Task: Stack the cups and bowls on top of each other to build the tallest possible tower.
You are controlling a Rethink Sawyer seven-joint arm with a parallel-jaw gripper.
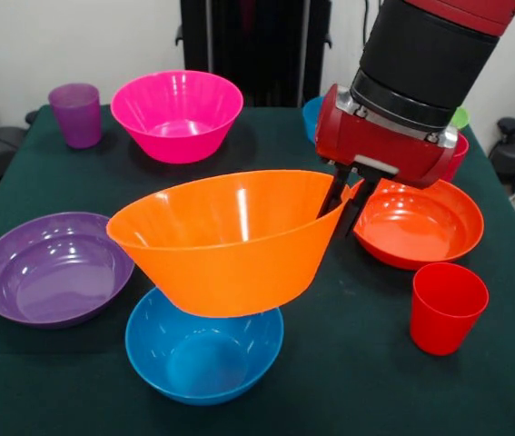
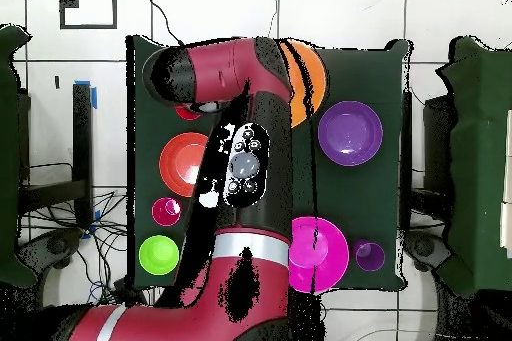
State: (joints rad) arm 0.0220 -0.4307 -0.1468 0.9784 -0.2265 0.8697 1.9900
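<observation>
My gripper is shut on the right rim of the large orange bowl. The bowl hangs tilted, its opening turned up and toward the robot. Its base is over the far rim of the medium blue bowl, which stands upright at the table's front; whether they touch I cannot tell. From overhead only part of the orange bowl shows past the arm, and the gripper and blue bowl are hidden. A red cup stands upright at the front right. No tower shows.
Purple bowl at left, pink bowl and purple cup at the back, red-orange bowl right of the gripper. Behind the arm peek a small blue bowl, a green bowl and a red cup.
</observation>
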